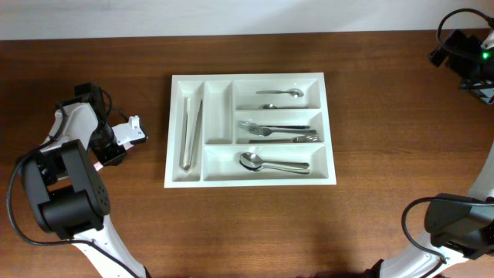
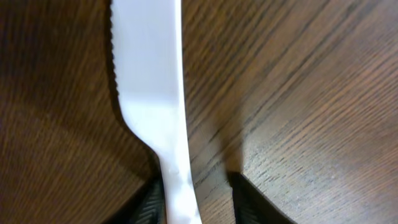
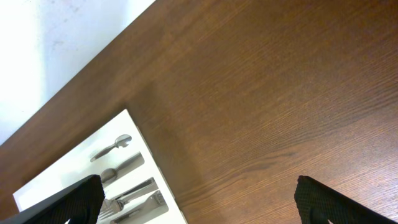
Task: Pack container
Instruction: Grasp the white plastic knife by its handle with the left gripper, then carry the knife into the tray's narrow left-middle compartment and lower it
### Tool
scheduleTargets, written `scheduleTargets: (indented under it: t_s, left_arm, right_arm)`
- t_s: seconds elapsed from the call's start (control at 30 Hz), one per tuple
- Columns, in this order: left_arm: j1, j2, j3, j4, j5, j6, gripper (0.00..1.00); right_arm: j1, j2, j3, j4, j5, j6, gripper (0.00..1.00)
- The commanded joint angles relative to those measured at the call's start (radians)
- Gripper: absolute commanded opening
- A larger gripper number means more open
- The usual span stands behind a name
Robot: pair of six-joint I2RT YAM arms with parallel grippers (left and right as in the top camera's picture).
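Container [image 1: 255, 182] lying mid-tabletop [image 1: 370, 224], well apart from the left fingers [image 2: 252, 202], which are standing parted astride a white knife [image 2: 149, 68] that only the left wrist view is showing clearly; right fingers [image 3: 329, 199] gaping wide, empty.

White plastic and silver steel on dark brown wood.
The table [image 1: 247, 224] was a deep reddish brown with fine, darker grain streaks running along it, and the wall [image 3: 50, 37] behind it was off-white. The container [image 1: 255, 181] was plain white with no markings; the tongs [image 1: 190, 131], forks [image 1: 274, 130] and spoons [image 1: 270, 164] in it were shiny silver. The knife [image 2: 149, 74] was flat white too, its toothed edge a row of tiny scallops. The fingers [image 2: 252, 202] of the left pincer [image 2: 199, 199] were black, as were those of the right pincer [image 3: 199, 202]. The arms [image 1: 73, 193] were black and white, and one small light [image 1: 486, 55] glowed green.
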Motion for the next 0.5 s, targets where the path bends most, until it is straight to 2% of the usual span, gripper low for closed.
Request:
scheduleTargets:
  t_s: [0.0,0.07,0.1,0.23,0.47]
  left_arm:
    - [0.002,0.014,0.006,-0.003,0.042,0.014,0.17]
    - [0.002,0.014,0.006,-0.003,0.039,0.006,0.04]
    - [0.0,0.014,0.008,-0.003,0.028,-0.009,0.02]
    - [-0.014,0.003,0.034,-0.028,-0.051,-0.053,0.02]
    - [-0.043,-0.065,0.077,-0.066,-0.05,-0.056,0.02]
  right_arm:
    - [-0.008,0.002,-0.001,0.0,0.009,-0.002,0.99]
    - [-0.008,0.002,-0.001,0.0,0.009,-0.002,0.99]
    - [-0.008,0.002,-0.001,0.0,0.009,-0.002,0.99]
    - [-0.008,0.002,-0.001,0.0,0.009,-0.002,0.99]
    - [-0.008,0.002,-0.001,0.0,0.009,-0.002,0.99]
